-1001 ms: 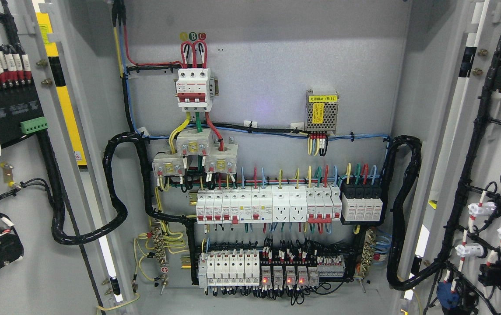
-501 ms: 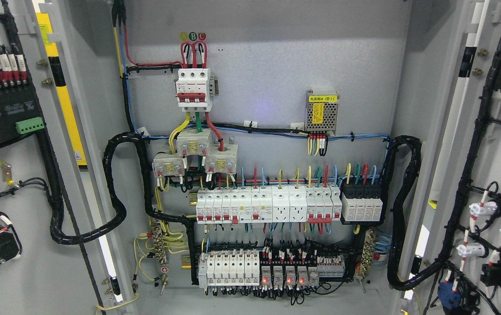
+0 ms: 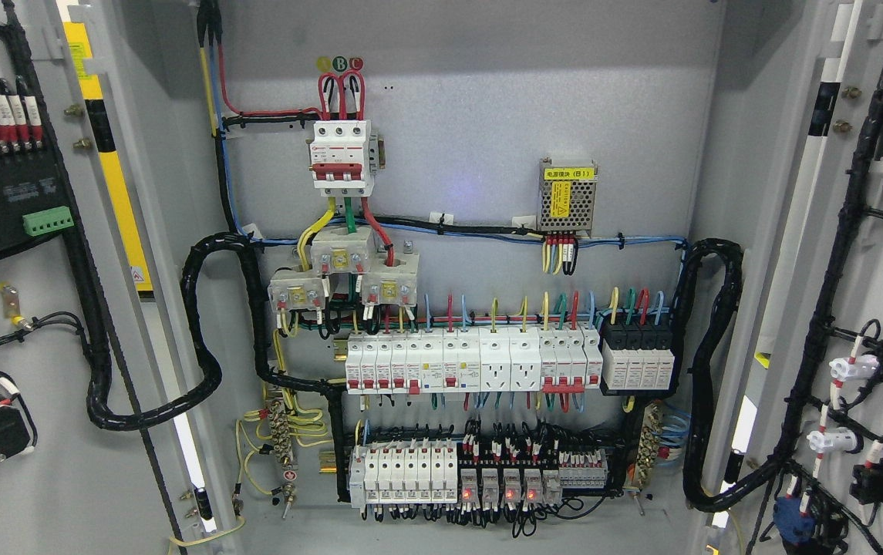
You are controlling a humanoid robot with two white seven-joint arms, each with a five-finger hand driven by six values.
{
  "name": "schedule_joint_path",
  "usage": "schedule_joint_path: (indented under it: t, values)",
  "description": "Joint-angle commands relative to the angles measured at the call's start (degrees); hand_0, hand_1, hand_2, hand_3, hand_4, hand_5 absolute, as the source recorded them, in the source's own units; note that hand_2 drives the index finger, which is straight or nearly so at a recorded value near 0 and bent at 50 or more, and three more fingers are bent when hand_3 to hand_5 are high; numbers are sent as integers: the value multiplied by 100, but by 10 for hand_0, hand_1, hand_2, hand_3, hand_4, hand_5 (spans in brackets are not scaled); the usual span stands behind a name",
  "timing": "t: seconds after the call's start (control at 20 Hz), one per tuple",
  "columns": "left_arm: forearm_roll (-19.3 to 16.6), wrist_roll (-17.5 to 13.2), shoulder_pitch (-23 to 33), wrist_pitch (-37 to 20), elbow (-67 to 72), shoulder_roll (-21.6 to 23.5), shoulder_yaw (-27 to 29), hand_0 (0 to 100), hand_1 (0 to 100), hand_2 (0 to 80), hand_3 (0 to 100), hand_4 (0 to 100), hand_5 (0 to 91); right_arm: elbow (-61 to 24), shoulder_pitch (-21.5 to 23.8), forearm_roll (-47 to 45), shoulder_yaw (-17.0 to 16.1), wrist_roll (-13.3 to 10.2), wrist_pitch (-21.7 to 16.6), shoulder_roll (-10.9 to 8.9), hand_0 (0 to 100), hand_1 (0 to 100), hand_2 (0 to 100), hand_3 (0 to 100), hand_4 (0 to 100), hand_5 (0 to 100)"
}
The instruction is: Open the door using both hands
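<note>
Swinging the 2 grey steel doors [image 3: 63, 432] wider could strain the black cable loom [image 3: 202, 324]; we cannot see either hand.

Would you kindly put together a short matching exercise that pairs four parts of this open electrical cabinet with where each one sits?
Things:
1. red-and-white three-pole main breaker
2. silver mesh power supply with a yellow label
3. green terminal block
4. row of small relays with red lights

Places:
A. bottom of the back panel
B. inside of the left door
C. upper middle of the back panel
D. right of the back panel

Pairs: 1-C, 2-D, 3-B, 4-A
</note>
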Motion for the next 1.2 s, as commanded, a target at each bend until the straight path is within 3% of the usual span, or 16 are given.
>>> schedule_joint_path:
  t: [0.0,0.15,0.8,1.0,1.15]
  values:
    - [-3,-23,-33,-7,84,113,9,0,206,209,414,176,0,17,32,0,-117,-31,-7,83,215,106,0,0,0,0]
    - [-12,-76,-25,-7,75,104,9,0,207,209,413,176,0,52,32,0,-196,-32,-7,163,215,106,0,0,0,0]
    - [-4,-111,572,-59,-899,-80,-158,0,208,201,407,173,0,52,102,-35,-302,-32,-15,171,215,107,0,0,0,0]
    - [-21,-102,626,-59,-1102,-194,-219,0,208,201,401,173,0,25,111,-35,-127,-23,-24,128,215,108,0,0,0,0]
    - [-30,-102,661,-60,-1181,-256,-237,0,208,200,399,170,0,25,120,-18,329,-23,-24,75,215,107,0,0,0,0]
